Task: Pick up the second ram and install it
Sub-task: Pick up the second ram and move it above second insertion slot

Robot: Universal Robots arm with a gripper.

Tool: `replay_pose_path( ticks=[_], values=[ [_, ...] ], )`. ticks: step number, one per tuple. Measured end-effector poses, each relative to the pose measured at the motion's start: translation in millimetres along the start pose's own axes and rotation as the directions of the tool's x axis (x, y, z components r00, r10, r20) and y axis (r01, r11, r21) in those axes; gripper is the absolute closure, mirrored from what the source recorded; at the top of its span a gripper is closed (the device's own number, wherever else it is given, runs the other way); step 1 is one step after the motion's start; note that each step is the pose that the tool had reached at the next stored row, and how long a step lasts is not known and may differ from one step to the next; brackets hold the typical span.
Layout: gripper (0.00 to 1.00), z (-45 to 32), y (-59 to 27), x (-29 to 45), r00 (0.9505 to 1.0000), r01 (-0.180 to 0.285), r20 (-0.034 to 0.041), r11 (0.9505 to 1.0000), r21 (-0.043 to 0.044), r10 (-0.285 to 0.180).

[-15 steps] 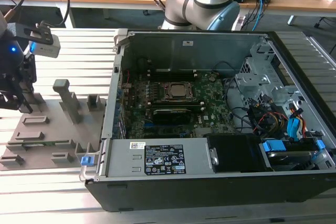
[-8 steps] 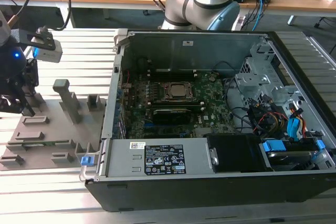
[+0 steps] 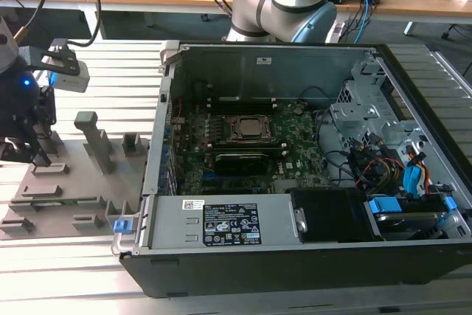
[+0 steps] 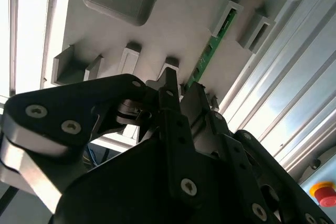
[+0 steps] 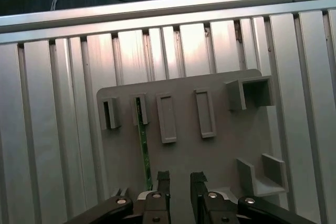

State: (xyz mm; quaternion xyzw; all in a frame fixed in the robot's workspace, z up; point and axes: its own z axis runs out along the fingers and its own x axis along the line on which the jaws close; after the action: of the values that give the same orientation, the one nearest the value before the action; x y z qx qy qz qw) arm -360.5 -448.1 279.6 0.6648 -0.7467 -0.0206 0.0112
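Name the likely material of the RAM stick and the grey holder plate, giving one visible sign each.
RAM stick: thin dull-green strip, likely fibreglass circuit board. Holder plate: uniform matte grey with moulded pockets, probably plastic; painted metal cannot be excluded.

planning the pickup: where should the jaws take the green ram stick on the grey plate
Probably its bare middle stretch, pinched across the two flat faces, coming straight down onto the top edge: the second ram stands on edge, thin, with one end in a grey slot block.
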Motion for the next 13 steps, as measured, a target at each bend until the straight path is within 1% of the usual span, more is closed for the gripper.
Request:
replay_pose_path(
  ticks=[2, 6, 13],
  values=[
    [0.70, 3.7, -0.2, 0.2, 1.0000, 0.000, 0.0000, 1.0000, 0.0000, 0.000],
    [0.70, 8.4, -0.4, 0.6, 1.0000, 0.000, 0.0000, 1.0000, 0.0000, 0.000],
    [0.70, 15.0, -0.7, 1.0, 1.0000, 0.000, 0.0000, 1.0000, 0.0000, 0.000]
  ],
)
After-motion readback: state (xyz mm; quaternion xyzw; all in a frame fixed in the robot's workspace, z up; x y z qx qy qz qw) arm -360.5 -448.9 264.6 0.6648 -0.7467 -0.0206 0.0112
